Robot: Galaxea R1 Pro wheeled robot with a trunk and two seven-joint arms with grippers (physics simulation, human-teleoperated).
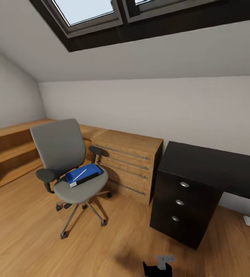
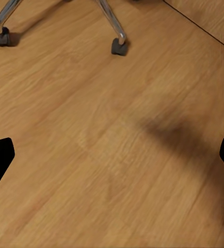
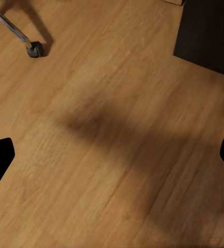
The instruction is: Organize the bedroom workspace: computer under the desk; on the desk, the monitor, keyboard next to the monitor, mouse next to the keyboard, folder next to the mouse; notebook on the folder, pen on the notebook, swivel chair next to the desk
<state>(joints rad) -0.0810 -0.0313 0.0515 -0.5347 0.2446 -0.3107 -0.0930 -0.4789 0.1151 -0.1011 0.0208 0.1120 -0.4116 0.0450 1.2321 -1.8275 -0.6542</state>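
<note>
Left gripper (image 2: pixel 112 152) spread wide, empty over floor | right gripper (image 3: pixel 112 152) likewise | folder (image 1: pixel 84 174) on swivel chair (image 1: pixel 69 161) seat, ahead-left, nearer left arm | desk (image 1: pixel 217 169) ahead-right

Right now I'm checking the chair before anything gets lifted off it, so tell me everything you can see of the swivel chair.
The swivel chair has a grey upholstered seat and tall back, black armrests and a chrome star base on dark castors. It stands upright on the wood floor, in front of the oak drawer unit, apart from the black desk. On its seat lies a blue folder with a thin white item on it.
</note>
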